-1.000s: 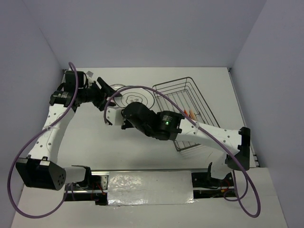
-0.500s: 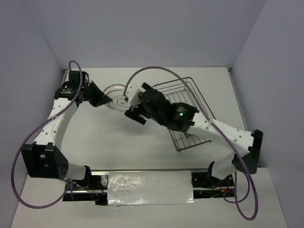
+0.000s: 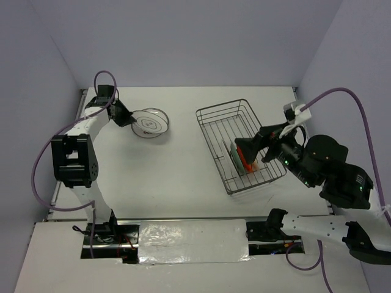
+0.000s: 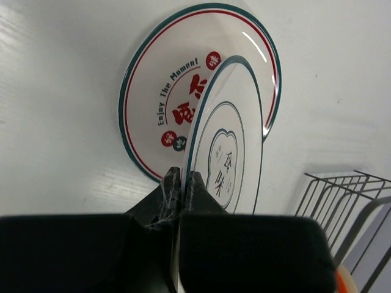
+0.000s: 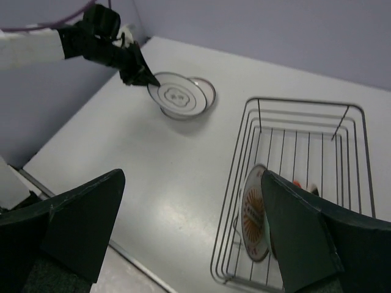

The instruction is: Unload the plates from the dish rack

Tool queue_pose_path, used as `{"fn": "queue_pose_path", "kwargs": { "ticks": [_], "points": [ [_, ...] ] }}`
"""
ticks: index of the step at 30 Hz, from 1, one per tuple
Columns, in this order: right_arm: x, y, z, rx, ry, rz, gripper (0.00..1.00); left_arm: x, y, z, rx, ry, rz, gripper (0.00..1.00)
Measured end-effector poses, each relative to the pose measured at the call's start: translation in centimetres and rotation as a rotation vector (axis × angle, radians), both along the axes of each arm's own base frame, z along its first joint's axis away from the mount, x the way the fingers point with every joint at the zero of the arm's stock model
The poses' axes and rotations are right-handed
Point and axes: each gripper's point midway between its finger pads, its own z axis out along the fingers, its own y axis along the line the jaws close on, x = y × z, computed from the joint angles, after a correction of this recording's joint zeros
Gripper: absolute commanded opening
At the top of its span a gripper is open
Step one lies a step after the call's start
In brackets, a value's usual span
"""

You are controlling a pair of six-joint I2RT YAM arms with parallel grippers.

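Left of the wire dish rack, the left pincer nips a glossy round plate by its rim. Left wrist: it tilts over a flat red-lettered plate. Right wrist: the right pincer gapes wide; an orange sunburst plate stands upright in the rack.

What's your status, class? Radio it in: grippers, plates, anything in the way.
Left gripper shut on white plate rim, tilted over second plate on table. Right gripper open above dish rack; upright plates inside. No blockage seen.
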Motion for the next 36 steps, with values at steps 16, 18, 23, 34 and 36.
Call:
{"fn": "queue_pose_path", "kwargs": {
  "ticks": [16, 18, 23, 34, 36],
  "points": [
    [1.2, 1.8, -13.3, -0.305, 0.479, -0.177, 1.0, 1.3, 0.8, -5.6, 0.073, 0.199, -0.006, 1.0],
    [2.3, 2.5, -15.4, -0.355, 0.543, -0.198, 1.0, 0.4, 0.4, -6.8, 0.083, 0.252, -0.025, 1.0],
    [4.2, 2.6, -17.7, -0.42, 0.621, -0.23, 0.8, -1.7, -0.2, -6.9, 0.111, 0.326, -0.062, 0.99],
    [6.9, 2.2, -22.1, -0.531, 0.701, -0.197, 0.58, -7.2, 0.6, 8.0, 0.229, 0.002, -0.13, 1.0],
    [7.7, 1.9, -22.9, -0.54, 0.711, -0.196, 0.58, -9.1, 0.1, 9.6, 0.22, -0.053, -0.164, 1.0]
  ]
}}
